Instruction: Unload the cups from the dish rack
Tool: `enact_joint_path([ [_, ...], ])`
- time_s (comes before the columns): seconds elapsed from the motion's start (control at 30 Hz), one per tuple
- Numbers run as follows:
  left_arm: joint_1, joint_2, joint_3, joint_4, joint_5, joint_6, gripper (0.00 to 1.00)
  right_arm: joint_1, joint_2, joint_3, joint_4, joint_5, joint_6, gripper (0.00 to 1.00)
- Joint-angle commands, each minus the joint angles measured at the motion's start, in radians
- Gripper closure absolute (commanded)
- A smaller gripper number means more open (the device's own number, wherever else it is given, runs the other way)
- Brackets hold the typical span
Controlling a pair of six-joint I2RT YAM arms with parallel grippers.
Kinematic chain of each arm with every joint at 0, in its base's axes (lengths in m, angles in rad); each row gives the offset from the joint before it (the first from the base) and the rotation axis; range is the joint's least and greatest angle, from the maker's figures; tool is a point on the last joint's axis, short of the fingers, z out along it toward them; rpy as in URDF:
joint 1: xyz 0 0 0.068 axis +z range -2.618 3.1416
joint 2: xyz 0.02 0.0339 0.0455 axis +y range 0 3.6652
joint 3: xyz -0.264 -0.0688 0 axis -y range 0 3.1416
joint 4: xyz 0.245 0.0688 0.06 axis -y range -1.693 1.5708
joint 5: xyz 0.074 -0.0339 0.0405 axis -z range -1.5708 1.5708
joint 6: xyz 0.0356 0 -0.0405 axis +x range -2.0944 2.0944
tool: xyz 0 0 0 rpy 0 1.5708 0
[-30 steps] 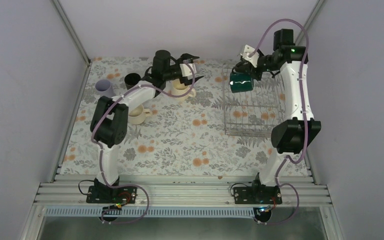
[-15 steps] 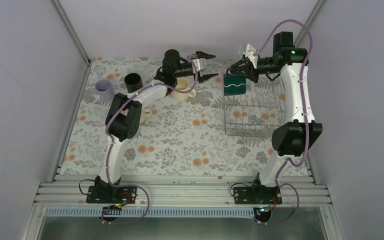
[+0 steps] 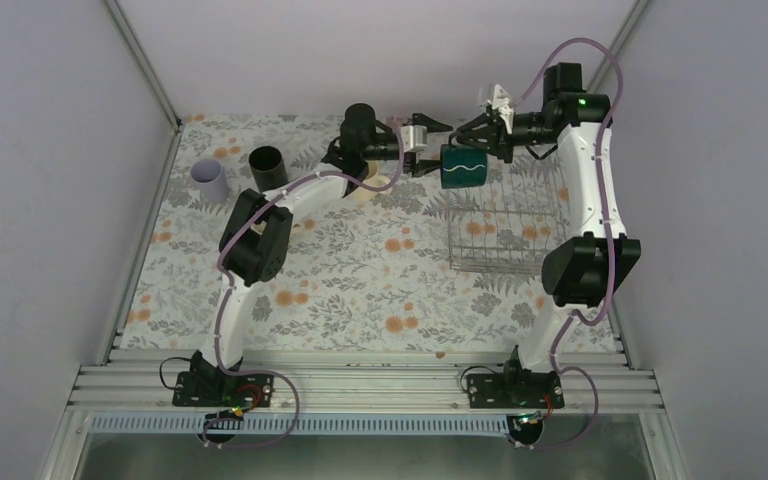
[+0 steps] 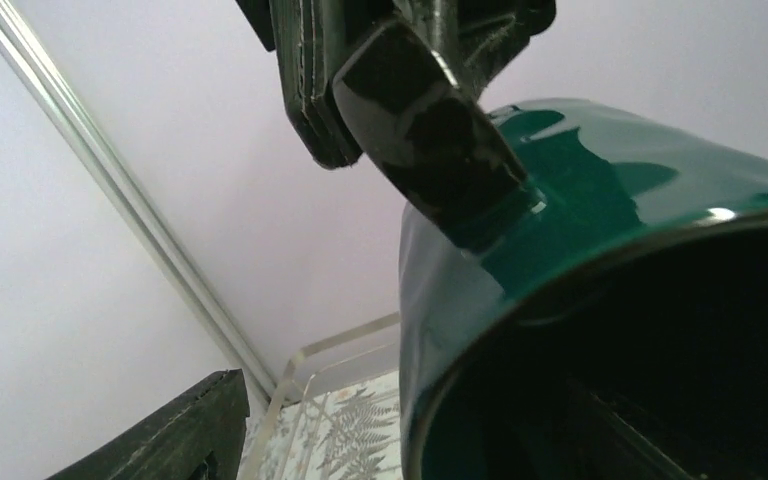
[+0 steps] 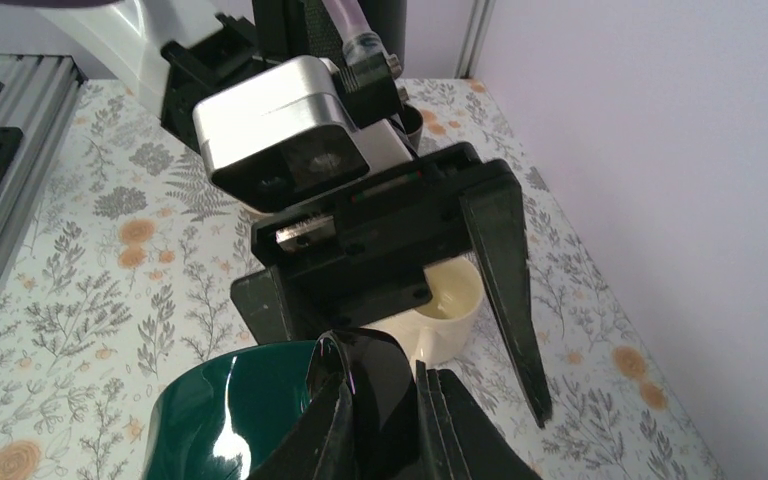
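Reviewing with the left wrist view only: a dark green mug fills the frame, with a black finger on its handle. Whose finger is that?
Observer: It belongs to the right arm. Its jaws pinch the dark green mug by the handle, in the air near the far left corner of the dish rack.
Operator: And the left arm's own jaws?
Observer: The right wrist view shows the left arm with its jaws open, facing the mug and not closed on it.
Operator: Any cups in the rack?
Observer: From above I see none. The tall black mug and lavender cup stand on the table, far left.
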Motion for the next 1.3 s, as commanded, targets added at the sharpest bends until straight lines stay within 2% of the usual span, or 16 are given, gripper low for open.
enact_joint_path([
  [0.0,-0.017,0.033,0.068,0.081,0.044,-0.091,0.28,-0.001,-0.013,0.035,0.016,-0.159,0.026,0.96],
  [0.07,-0.017,0.039,0.076,0.129,0.060,-0.155,0.38,-0.001,-0.018,0.039,0.017,-0.186,0.033,0.97],
  [0.1,-0.018,0.038,0.076,0.148,0.071,-0.180,0.47,-0.001,-0.022,0.038,0.017,-0.191,0.034,0.97],
  [0.17,-0.023,0.032,0.072,0.161,0.085,-0.195,0.77,-0.001,-0.023,0.041,0.025,-0.187,0.046,0.97],
  [0.2,-0.026,0.026,0.070,0.150,0.086,-0.189,0.88,-0.001,-0.022,0.041,0.033,-0.183,0.055,0.97],
  [0.27,-0.029,0.020,0.070,0.129,0.093,-0.175,0.97,-0.001,-0.021,0.042,0.040,-0.169,0.061,0.97],
  [0.33,-0.029,0.011,0.067,0.120,0.107,-0.173,0.98,-0.001,-0.019,0.040,0.060,-0.152,0.082,0.92],
  [0.4,-0.031,-0.004,0.053,0.127,0.113,-0.173,0.98,-0.001,-0.025,0.029,0.093,-0.119,0.122,0.54],
  [0.43,-0.031,-0.013,0.044,0.134,0.111,-0.176,0.98,-0.002,-0.035,0.012,0.143,-0.088,0.152,0.11],
  [0.47,-0.031,-0.024,0.038,0.134,0.108,-0.176,0.98,-0.002,-0.052,-0.012,0.186,-0.056,0.191,0.01],
  [0.6,-0.021,-0.051,0.028,0.093,0.086,-0.159,0.98,-0.013,-0.146,-0.125,0.325,0.076,0.268,0.00],
  [0.67,-0.016,-0.066,0.031,0.011,0.071,-0.091,0.98,-0.022,-0.182,-0.142,0.351,0.153,0.280,0.00],
  [0.77,-0.013,-0.095,0.053,-0.218,0.010,0.099,0.98,-0.069,-0.251,-0.168,0.410,0.237,0.328,0.00],
  [0.87,-0.012,-0.125,0.074,-0.463,-0.078,0.324,0.98,-0.127,-0.320,-0.214,0.461,0.241,0.360,0.00],
  [1.03,-0.011,-0.146,0.154,-0.851,-0.238,0.644,0.98,-0.138,-0.363,-0.242,0.421,0.295,0.331,0.00],
  [1.27,0.041,-0.136,0.386,-1.409,-0.471,0.919,0.98,-0.139,-0.301,-0.188,0.288,0.386,0.281,0.00],
])
